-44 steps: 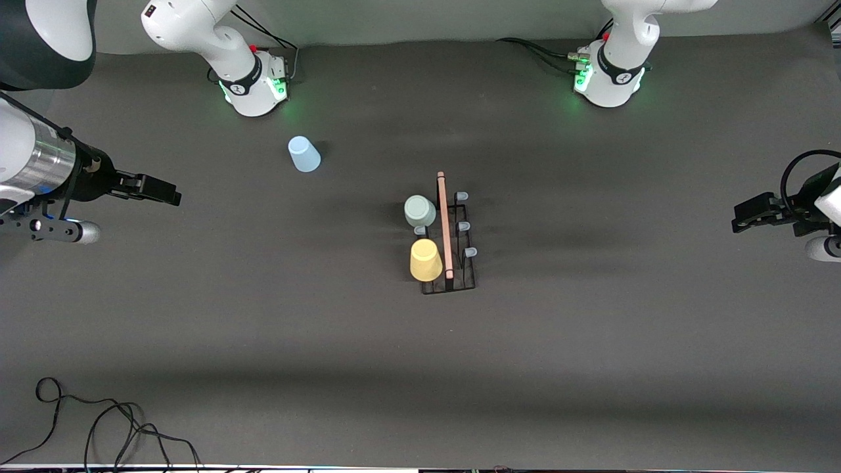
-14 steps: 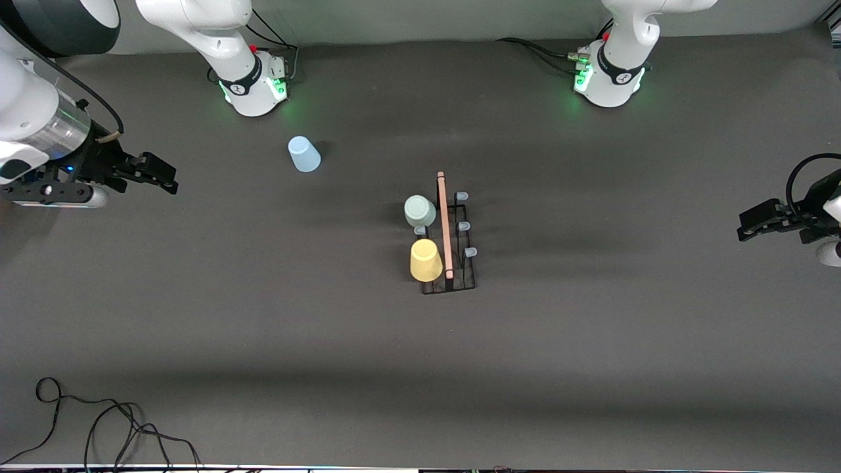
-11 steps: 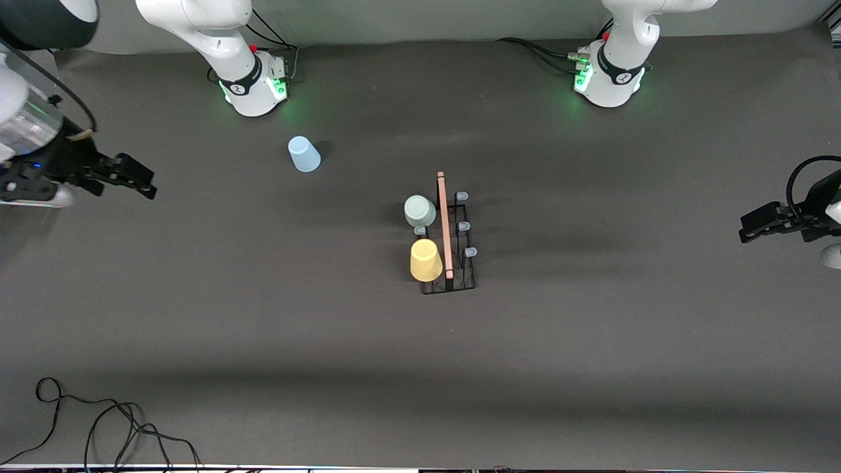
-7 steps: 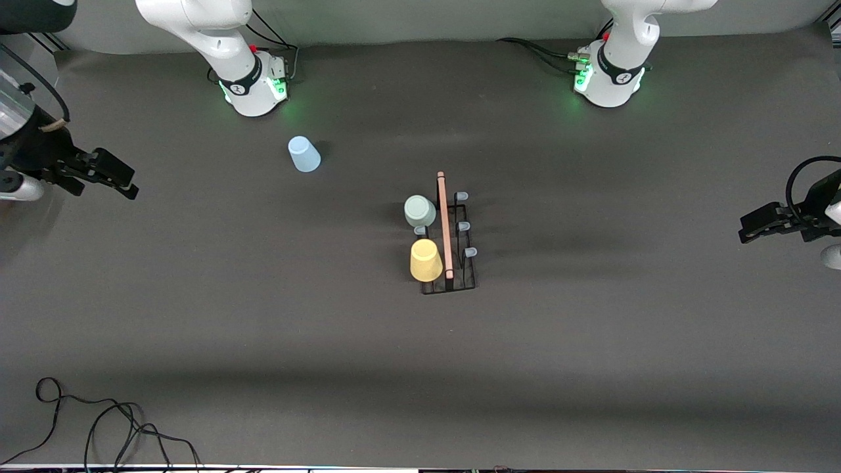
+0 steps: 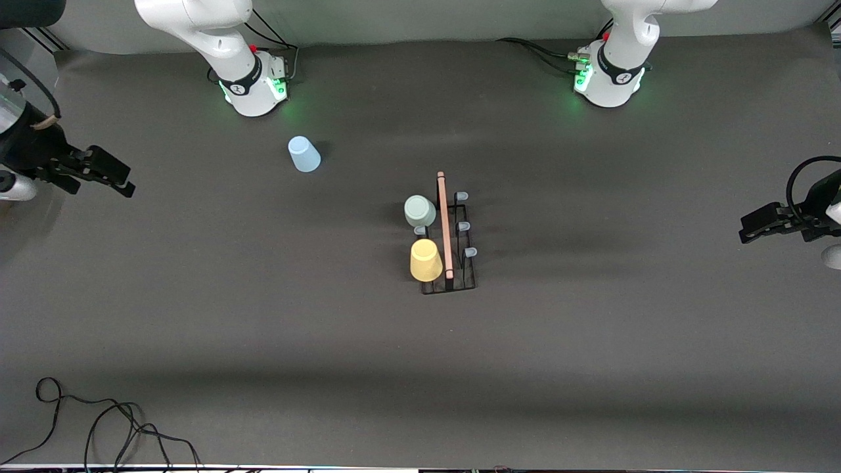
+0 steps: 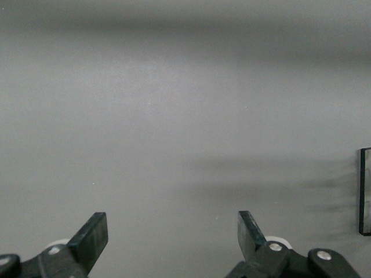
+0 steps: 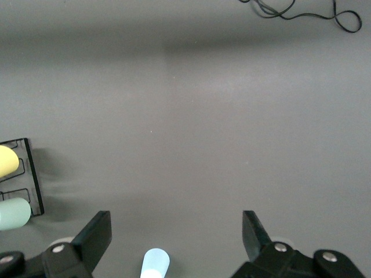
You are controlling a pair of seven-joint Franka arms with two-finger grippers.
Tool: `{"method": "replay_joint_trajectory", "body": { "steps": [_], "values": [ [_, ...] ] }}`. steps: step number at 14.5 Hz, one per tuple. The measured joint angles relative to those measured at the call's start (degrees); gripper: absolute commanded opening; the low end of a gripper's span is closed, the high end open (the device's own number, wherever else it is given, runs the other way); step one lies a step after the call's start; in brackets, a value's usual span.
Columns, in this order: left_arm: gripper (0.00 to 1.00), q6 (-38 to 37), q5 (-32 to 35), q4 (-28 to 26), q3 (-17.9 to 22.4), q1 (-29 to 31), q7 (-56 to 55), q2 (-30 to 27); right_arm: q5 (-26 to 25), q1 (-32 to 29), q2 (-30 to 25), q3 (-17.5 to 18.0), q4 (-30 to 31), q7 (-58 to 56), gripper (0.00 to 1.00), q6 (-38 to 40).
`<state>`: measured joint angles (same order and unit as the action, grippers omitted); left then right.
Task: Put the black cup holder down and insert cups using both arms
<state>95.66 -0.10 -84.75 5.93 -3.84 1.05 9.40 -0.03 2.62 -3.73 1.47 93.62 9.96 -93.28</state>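
The black cup holder [image 5: 449,263] stands mid-table with its wooden rod handle [image 5: 445,223] on top. The pale grey-green cup [image 5: 419,211] and the yellow cup [image 5: 426,259] sit upside down on pegs on the side toward the right arm's end. The light blue cup [image 5: 303,154] stands upside down on the table near the right arm's base; it also shows in the right wrist view [image 7: 155,263]. My right gripper [image 5: 105,172] is open and empty at the right arm's end of the table. My left gripper [image 5: 755,223] is open and empty at the left arm's end.
A loose black cable [image 5: 98,427] lies at the table's near corner toward the right arm's end. The two green-lit arm bases [image 5: 256,82] stand along the table's edge farthest from the front camera.
My right gripper has drawn back toward the right arm's end of the table, away from the holder. My left gripper has barely moved. The cups and holder have not moved.
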Motion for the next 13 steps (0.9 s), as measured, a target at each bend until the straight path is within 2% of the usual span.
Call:
{"method": "replay_joint_trajectory", "body": {
  "steps": [7, 13],
  "values": [
    [1.0, 0.0, 0.0, 0.1, -0.1, 0.0, -0.2, 0.0, 0.0, 0.3, 3.9, -0.3, -3.8, 0.0, 1.0, 2.6],
    [1.0, -0.6, 0.0, 0.0, -0.2, -0.1, -0.2, 0.0, 0.0, 0.3, 4.3, -0.5, -4.7, 0.0, 1.0, 3.4]
  ]
}}
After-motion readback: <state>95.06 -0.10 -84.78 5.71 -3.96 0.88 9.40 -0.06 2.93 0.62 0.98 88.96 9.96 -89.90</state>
